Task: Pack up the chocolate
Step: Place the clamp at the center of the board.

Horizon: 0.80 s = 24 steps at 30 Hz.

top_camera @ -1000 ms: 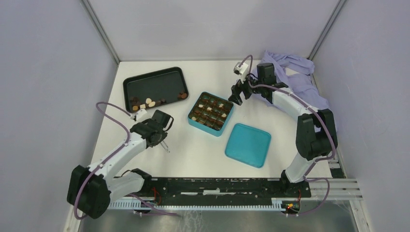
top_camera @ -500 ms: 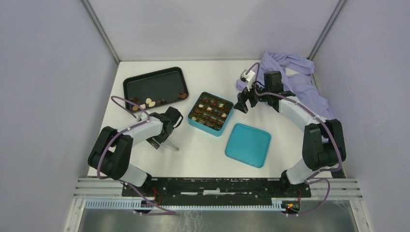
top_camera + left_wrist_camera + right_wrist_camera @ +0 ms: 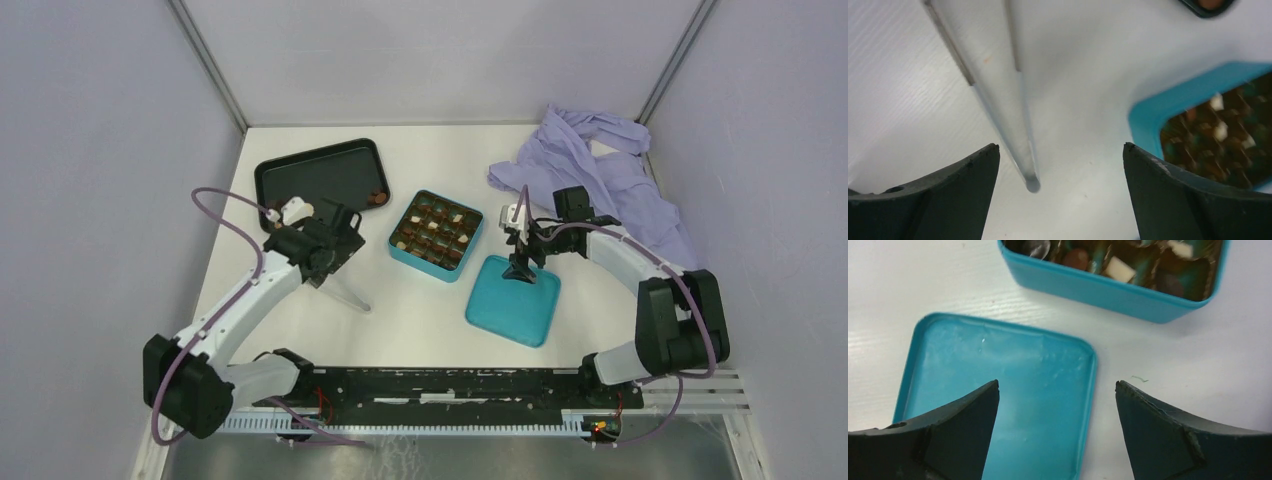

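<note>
The right gripper [image 3: 1057,390] is hovering over the teal lid [image 3: 998,375] at lower centre, fingers apart. The left gripper [image 3: 1060,150], fingers also spread, is hanging left of the teal box [image 3: 432,262] holding most chocolate [image 3: 1120,268]; a few pieces are lying in the black tray [image 3: 320,175], upper left.

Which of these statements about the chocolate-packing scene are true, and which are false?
1. The teal lid lies on the table, off the teal box. True.
2. The right end effector holds something. False: it is open and empty, above the lid.
3. The black tray is full. False: only a few chocolate pieces lie along its near side.
4. A purple cloth lies at the table's far right. True.
5. The left end effector is shut. False: it is open.
</note>
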Available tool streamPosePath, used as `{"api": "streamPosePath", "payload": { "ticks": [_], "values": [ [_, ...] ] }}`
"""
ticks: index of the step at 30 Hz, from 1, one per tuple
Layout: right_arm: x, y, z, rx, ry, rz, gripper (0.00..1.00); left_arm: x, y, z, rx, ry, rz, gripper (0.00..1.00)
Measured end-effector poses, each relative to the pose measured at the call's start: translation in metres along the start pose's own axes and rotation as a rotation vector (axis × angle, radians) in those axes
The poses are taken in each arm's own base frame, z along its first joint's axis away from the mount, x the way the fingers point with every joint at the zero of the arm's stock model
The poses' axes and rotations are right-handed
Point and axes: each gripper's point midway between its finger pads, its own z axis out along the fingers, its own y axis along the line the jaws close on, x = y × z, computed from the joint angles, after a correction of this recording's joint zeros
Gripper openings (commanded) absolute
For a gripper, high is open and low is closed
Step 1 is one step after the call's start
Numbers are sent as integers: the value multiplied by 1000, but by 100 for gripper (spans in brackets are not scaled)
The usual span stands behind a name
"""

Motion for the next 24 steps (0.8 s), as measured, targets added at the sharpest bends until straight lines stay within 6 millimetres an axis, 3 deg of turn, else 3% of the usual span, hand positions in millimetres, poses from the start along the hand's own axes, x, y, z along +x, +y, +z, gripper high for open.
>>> {"api": "streamPosePath", "payload": {
  "ticks": [2, 5, 11, 18, 24],
  "values": [
    [14, 3, 4, -34, 40, -24, 75, -6, -19, -20, 133, 18, 73, 96],
    [37, -5, 13, -61, 125, -1, 61, 0, -51, -49, 381, 75, 216, 95],
    [55, -37, 22, -35, 234, 12, 48, 25, -105, -90, 807, 151, 398, 91],
    [62, -33, 26, -35, 305, -9, 41, 34, -132, -107, 1006, 161, 430, 91],
    [68, -27, 30, -37, 358, -26, 19, 37, -142, -117, 1111, 153, 432, 91]
  ]
}}
